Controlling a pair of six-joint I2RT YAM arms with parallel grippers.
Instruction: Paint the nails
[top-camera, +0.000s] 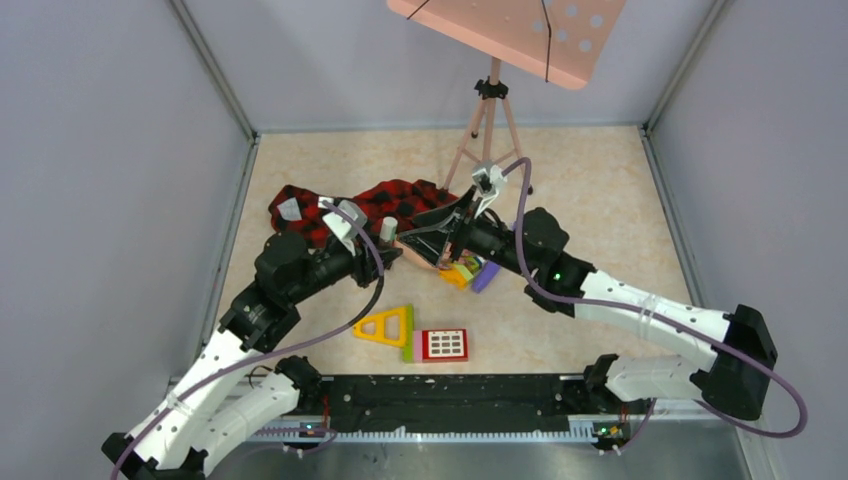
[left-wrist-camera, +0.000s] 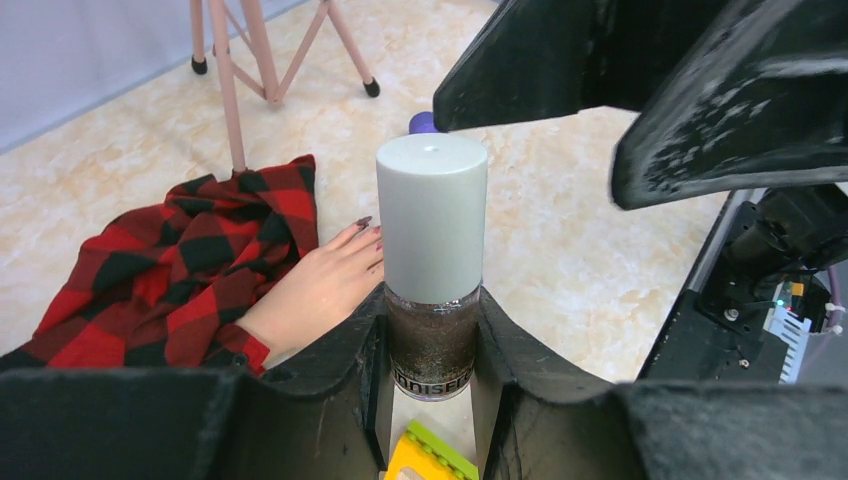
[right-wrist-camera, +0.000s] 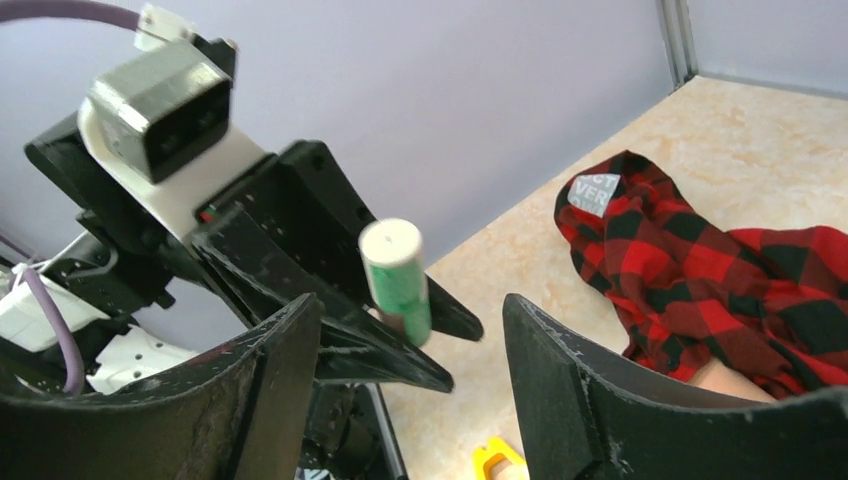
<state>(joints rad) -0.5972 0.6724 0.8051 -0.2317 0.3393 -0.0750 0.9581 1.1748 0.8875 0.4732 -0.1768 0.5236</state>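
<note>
Left hand (left-wrist-camera: 432, 318) clamped on bottle (left-wrist-camera: 430, 350), right hand (right-wrist-camera: 410, 305) apart, just short of cap (left-wrist-camera: 432, 215). Risk: off-centre grab tilts bottle, polish spills on nails (left-wrist-camera: 365, 225), sleeve (left-wrist-camera: 190, 270).

Overhead view: even, diffuse light from above leaves the marbled table (top-camera: 590, 190) bright and free of glare, with only a soft, pale shadow beneath the right arm (top-camera: 640, 305), and the whole frame is slightly soft. Left wrist view: the bottle (left-wrist-camera: 432, 345) and its pale cap (left-wrist-camera: 432, 215) are sharp, the cap carrying a faint sheen on its top, while the fingers of the left gripper (left-wrist-camera: 432, 305) at the lower edge are near-black, featureless and blurred. Right wrist view: the plaid sleeve (right-wrist-camera: 730, 270) is well lit and in focus, whereas the fingers of the right gripper (right-wrist-camera: 410, 310) in the foreground are dark and soft-edged.
</note>
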